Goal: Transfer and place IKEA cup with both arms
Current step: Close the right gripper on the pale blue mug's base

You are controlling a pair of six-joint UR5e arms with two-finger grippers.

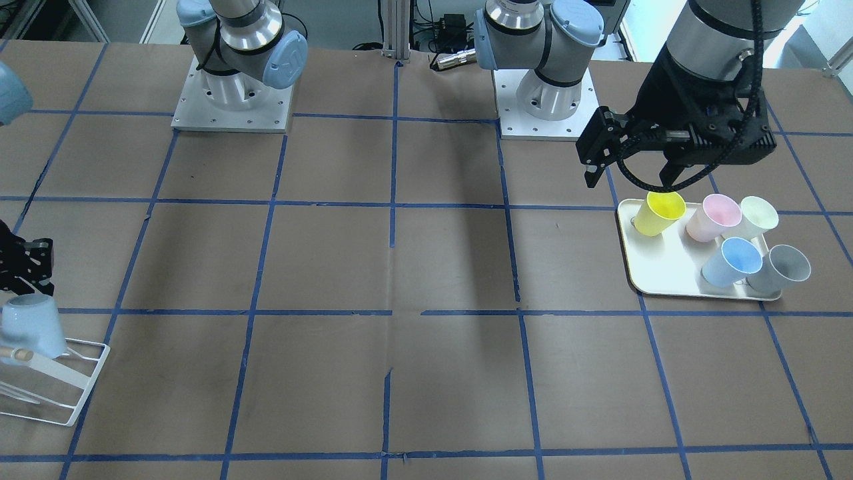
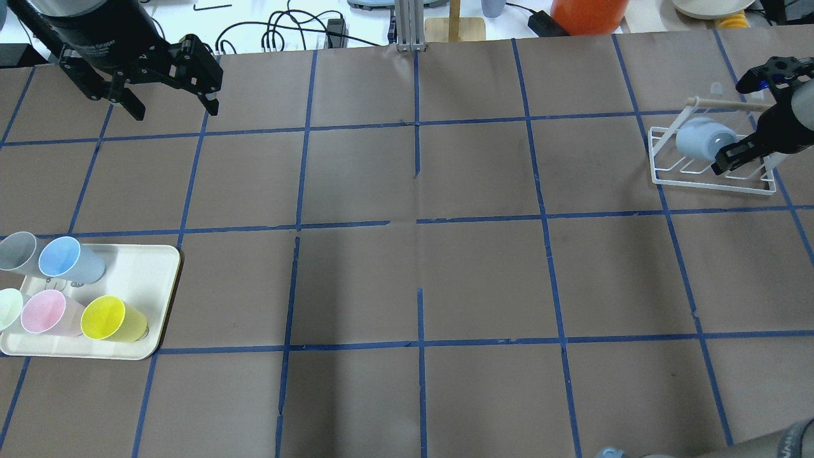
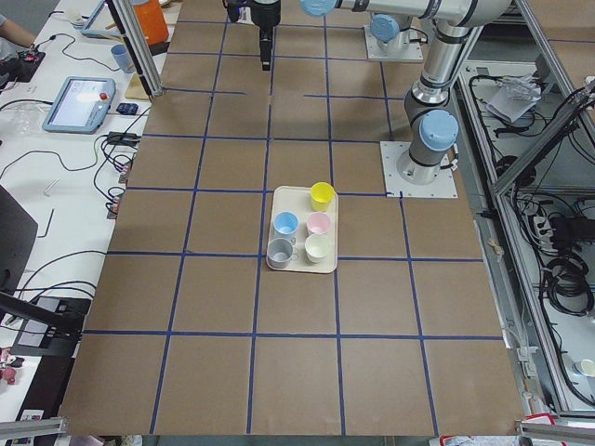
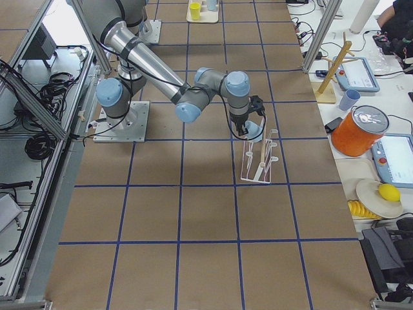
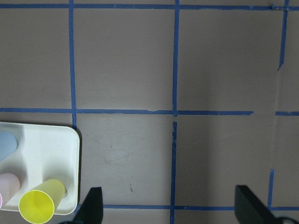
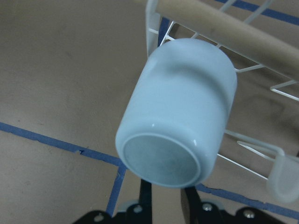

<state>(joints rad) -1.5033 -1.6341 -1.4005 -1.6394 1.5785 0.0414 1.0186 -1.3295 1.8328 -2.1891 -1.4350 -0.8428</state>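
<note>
Overhead exterior view: the IKEA cup [image 2: 698, 141] is lying tilted, mouth down and base up, on the white wire rack [image 2: 712, 181] at the robot's right end of the table, just under the rack's wooden dowel [image 2: 725, 105]. The right gripper [image 2: 731, 158] is hanging just beside the cup's base. In the right wrist-mounted view its fingers [image 6: 145, 198] are standing only a narrow gap apart below that base, too close together to be spanning the cup, so they are apparently gripping nothing. Whether a fingertip is brushing the cup cannot be told. The left gripper [image 2: 173, 105] is hovering well apart from all this, above bare table beyond the cream tray [image 2: 152, 267]. Its fingers are spreading wide and carrying nothing. The tray is holding the other cups: the light-blue cup [image 2: 70, 261], grey cup [image 2: 19, 250], pink cup [image 2: 48, 313], yellow cup [image 2: 111, 319] and a pale green cup [image 2: 7, 308]. Judged from this layout, the task is sitting at its opening step, with the cup across the table and seemingly resting on the rack by itself. The next move is calling for the right gripper to close on the cup and lift it off the rack. It should be keeping its fingers clear of the rack wires and dowel, so that the light cup is not nudged off its perch.
</note>
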